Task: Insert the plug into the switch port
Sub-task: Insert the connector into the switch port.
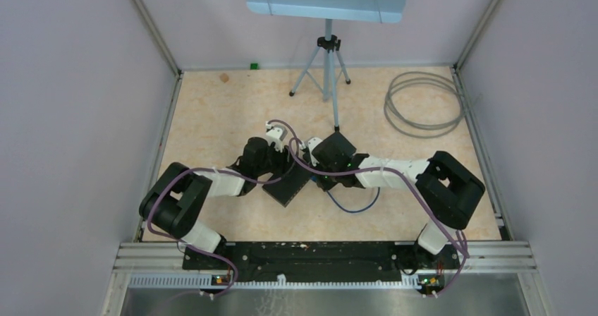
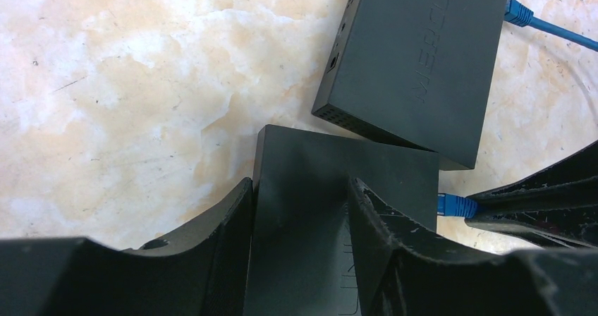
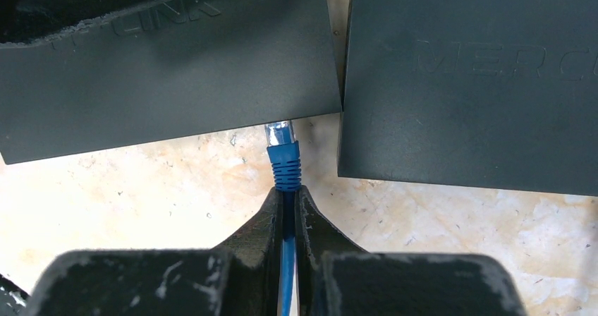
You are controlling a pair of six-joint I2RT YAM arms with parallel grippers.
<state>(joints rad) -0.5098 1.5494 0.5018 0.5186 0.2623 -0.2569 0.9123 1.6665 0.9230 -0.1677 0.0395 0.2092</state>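
My left gripper (image 2: 299, 182) is shut on a black switch (image 2: 395, 171), one finger at its left edge and the other pressed on its lettered top. The same switch (image 3: 169, 69) fills the upper left of the right wrist view. My right gripper (image 3: 288, 192) is shut on the blue cable just behind the plug (image 3: 282, 154). The plug's clear tip meets the switch's near side edge; the port itself is hidden. In the left wrist view the plug (image 2: 455, 205) sits at the switch's right side. From above, both grippers meet at the switch (image 1: 289, 185).
A second black switch (image 3: 472, 83) lies close beside the held one, with another blue plug (image 2: 518, 11) in its right side. A loop of blue cable (image 1: 356, 207) lies near the right arm. A tripod stand (image 1: 326, 62) and a grey cable coil (image 1: 423, 104) stand at the back.
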